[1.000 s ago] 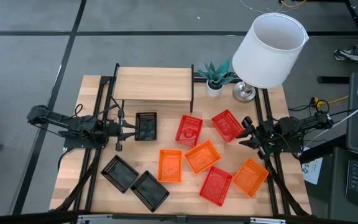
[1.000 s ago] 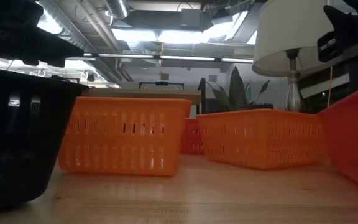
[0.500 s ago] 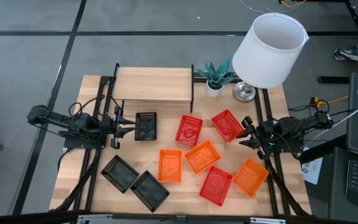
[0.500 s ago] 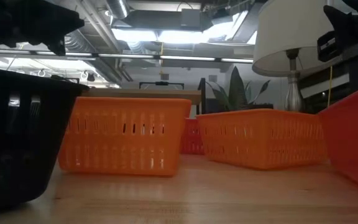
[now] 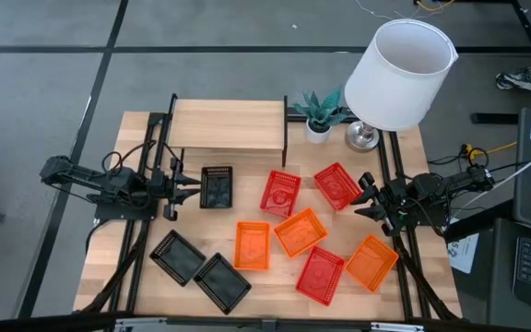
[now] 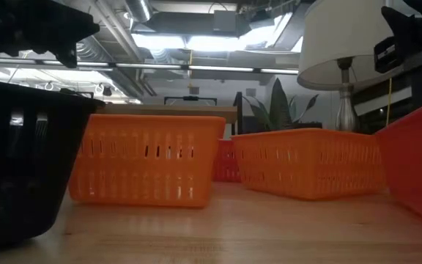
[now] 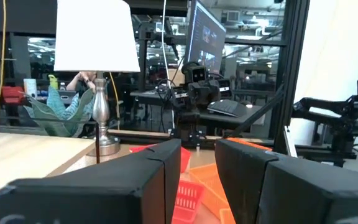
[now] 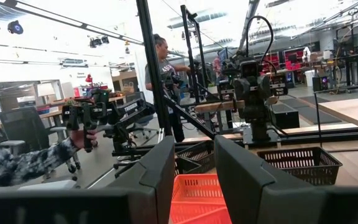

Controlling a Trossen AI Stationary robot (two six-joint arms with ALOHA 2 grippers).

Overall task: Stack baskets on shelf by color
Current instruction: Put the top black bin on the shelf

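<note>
nothing was stacked yet: the shelf (image 5: 228, 124) stood bare, and all nine baskets lay loose on the table (image 5: 136, 124), black ones (image 5: 217, 187) left, orange (image 5: 253, 245) and red (image 5: 279, 192) right. the left gripper (image 5: 179, 188) and right gripper (image 5: 365, 195) each hung narrowly parted, holding nothing. the low view cut off most baskets.

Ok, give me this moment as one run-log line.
left end effector: open, empty, beside black basket | right end effector: open, empty, beside red basket | shelf: no baskets on top
</note>
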